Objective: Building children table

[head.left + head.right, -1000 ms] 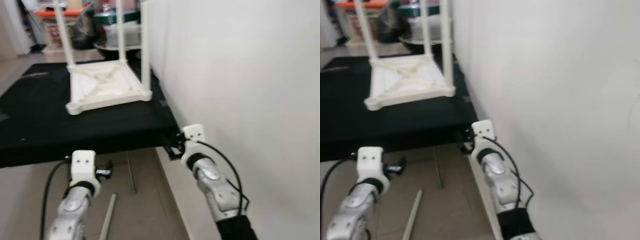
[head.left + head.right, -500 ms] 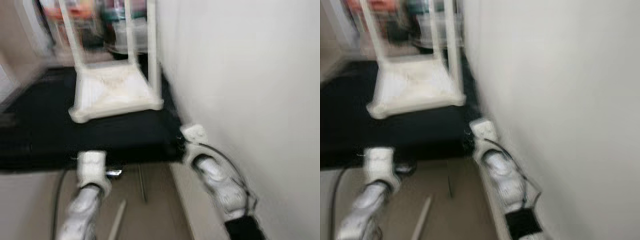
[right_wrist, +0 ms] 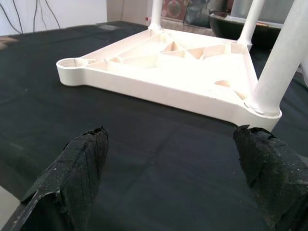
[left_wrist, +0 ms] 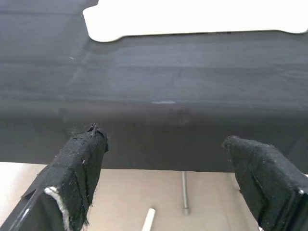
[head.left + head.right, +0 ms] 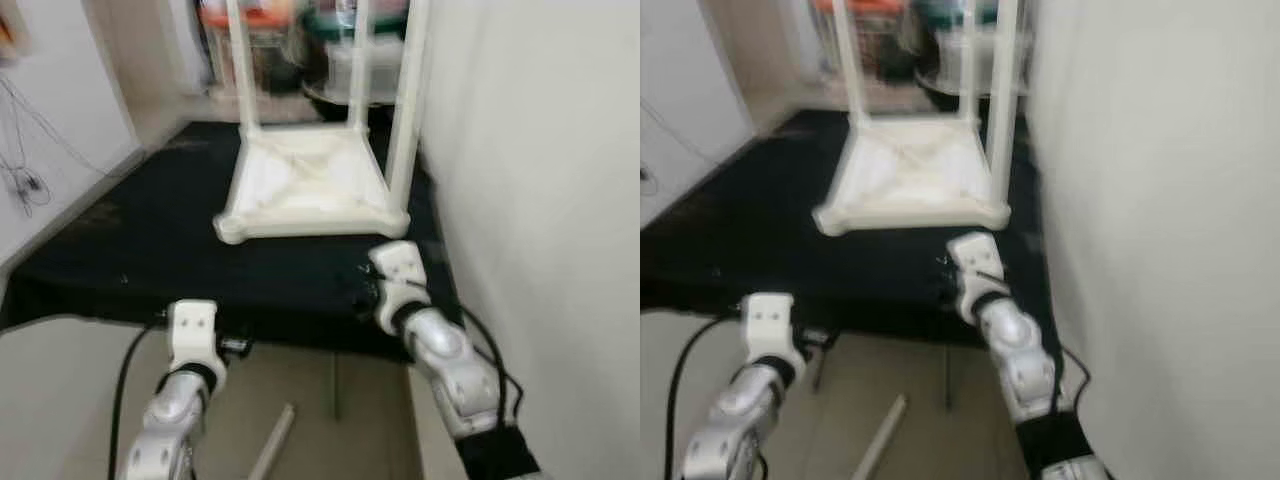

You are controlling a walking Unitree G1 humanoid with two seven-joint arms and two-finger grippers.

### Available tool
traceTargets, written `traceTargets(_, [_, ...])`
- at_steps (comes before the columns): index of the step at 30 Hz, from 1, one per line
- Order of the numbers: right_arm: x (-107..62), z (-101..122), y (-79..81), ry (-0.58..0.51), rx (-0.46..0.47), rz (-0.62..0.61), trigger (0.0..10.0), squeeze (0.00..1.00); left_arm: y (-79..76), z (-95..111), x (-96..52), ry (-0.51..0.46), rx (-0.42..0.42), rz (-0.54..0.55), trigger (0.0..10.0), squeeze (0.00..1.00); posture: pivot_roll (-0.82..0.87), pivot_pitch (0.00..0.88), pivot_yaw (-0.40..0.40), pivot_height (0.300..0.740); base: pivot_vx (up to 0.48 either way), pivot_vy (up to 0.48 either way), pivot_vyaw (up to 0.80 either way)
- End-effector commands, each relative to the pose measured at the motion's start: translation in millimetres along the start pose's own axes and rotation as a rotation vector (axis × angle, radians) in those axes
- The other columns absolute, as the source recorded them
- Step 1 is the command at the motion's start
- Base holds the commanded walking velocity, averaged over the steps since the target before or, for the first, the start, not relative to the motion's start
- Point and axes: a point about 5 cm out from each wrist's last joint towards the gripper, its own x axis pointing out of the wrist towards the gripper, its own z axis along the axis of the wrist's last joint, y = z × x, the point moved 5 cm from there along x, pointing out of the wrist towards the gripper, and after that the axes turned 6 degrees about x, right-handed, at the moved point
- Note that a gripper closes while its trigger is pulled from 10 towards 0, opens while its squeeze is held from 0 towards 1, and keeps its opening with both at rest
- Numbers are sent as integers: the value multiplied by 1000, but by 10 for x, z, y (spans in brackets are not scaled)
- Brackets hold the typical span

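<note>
A white plastic children's table lies upside down on a black-covered counter, its top flat against the cloth and its legs pointing up. Three legs are fitted at its corners; the near-left corner carries an empty round socket. The table sits toward the far right of the counter, close beside a pale wall that runs along the robot's right.

The right hand hovers over the black cloth just short of the table's near edge, its two black fingers spread wide with nothing between them. From its wrist, the ribbed underside of the tabletop and the base of the near-right leg fill the scene ahead. In the head views the right arm reaches forward past the counter's front edge.

The left hand hangs lower, in front of the counter's front edge and slightly above its surface, fingers likewise spread and empty. Beyond them the cloth drapes down the counter's front, with a corner of the white tabletop visible above.

On the tan floor beneath, a loose white rod lies near the left arm, beside a thin metal counter leg. Cluttered shelves and containers stand blurred beyond the counter.
</note>
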Motion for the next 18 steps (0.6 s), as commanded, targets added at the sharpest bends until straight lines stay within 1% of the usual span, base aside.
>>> traceTargets(1, [4,-31,54,6,11,15,10000,0,56,-44,-9,15,13,15,10000,0,67,0,-28,740,0,0,0])
traceTargets(9, [14,-49,57,12,9,14,10000,0,58,-43,-9,12,12,12,10000,0,68,0,-26,740,0,0,0])
traceTargets(18, [12,-45,49,10,-6,12,10000,0,49,-31,-5,9,7,5,10000,0,64,0,-20,740,297,0,0])
